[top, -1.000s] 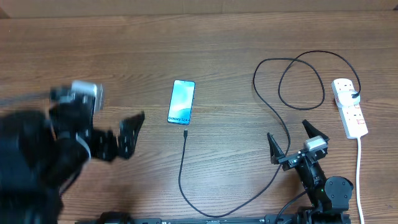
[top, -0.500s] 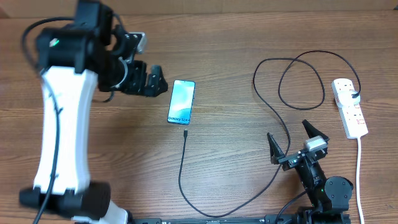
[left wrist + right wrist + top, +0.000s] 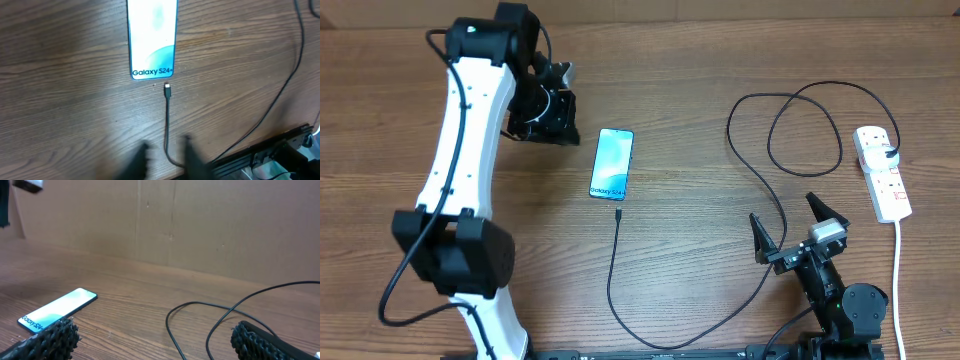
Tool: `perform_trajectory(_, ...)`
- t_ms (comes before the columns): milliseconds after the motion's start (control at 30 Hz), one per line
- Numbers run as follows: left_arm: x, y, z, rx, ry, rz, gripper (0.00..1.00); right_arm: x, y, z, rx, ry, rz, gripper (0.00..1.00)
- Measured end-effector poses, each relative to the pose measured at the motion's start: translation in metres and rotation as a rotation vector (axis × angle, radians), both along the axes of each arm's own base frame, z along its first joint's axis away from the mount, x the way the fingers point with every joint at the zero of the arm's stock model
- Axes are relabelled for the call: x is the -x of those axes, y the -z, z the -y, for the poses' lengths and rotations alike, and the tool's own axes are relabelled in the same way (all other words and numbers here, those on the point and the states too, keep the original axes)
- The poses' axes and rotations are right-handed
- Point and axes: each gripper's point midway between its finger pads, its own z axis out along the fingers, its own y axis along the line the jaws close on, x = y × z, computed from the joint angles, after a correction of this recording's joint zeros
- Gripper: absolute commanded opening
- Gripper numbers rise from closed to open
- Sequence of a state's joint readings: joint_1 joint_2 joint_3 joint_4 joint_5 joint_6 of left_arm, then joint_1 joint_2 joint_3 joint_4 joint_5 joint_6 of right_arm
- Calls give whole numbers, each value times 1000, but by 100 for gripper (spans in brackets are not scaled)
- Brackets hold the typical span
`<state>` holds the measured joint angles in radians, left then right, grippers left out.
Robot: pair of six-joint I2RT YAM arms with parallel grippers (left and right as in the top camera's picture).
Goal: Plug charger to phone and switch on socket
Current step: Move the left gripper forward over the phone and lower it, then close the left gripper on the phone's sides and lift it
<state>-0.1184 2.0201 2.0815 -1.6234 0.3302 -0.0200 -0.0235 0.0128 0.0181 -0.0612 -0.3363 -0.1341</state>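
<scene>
The phone [image 3: 611,163] lies flat mid-table, its light blue screen up, and also shows as the phone [image 3: 152,35] and the phone [image 3: 57,309]. The charger's connector tip [image 3: 167,90] rests on the wood just short of the phone's near end, apart from it. Its black cable [image 3: 612,270] runs toward me, then loops right to the plug [image 3: 890,152] in the white socket [image 3: 882,172]. My left gripper [image 3: 560,125] hangs above the table left of the phone. Its blurred fingers [image 3: 145,150] stand close together, holding nothing. My right gripper [image 3: 788,225] is open near the front right.
The socket's thick white cord [image 3: 897,280] runs down to the front edge at far right. Cable loops [image 3: 800,130] lie between phone and socket. A cardboard wall [image 3: 175,225] stands behind the table. A dark rail [image 3: 270,150] lines the front edge.
My left arm swung from the near left up to the far side beside the phone, and its jaws came together. The right arm, phone and cable have not moved.
</scene>
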Motion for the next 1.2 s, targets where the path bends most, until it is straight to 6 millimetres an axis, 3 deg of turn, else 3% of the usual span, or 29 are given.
perform_trajectory(467,-21,68,22,-64,-21,-113,5,0,0,0,0,0,1,100)
perform_trajectory(600,-25,88,29,-134,-35,-123,41,0,0,0,0,0,1,100)
perform_trajectory(633,-26,91,30,-146,-37,-120,53,0,0,0,0,0,1,100)
perform_trajectory(667,-27,95,33,-159,-35,-115,72,0,0,0,1,0,1,100)
perform_trajectory(733,-30,103,39,-186,-15,-101,90,0,0,0,0,0,1,100)
perform_trajectory(900,-35,121,51,-239,14,-85,100,0,0,0,0,0,0,100)
perform_trajectory(1200,-43,152,57,-298,46,-68,100,0,0,0,0,0,0,100)
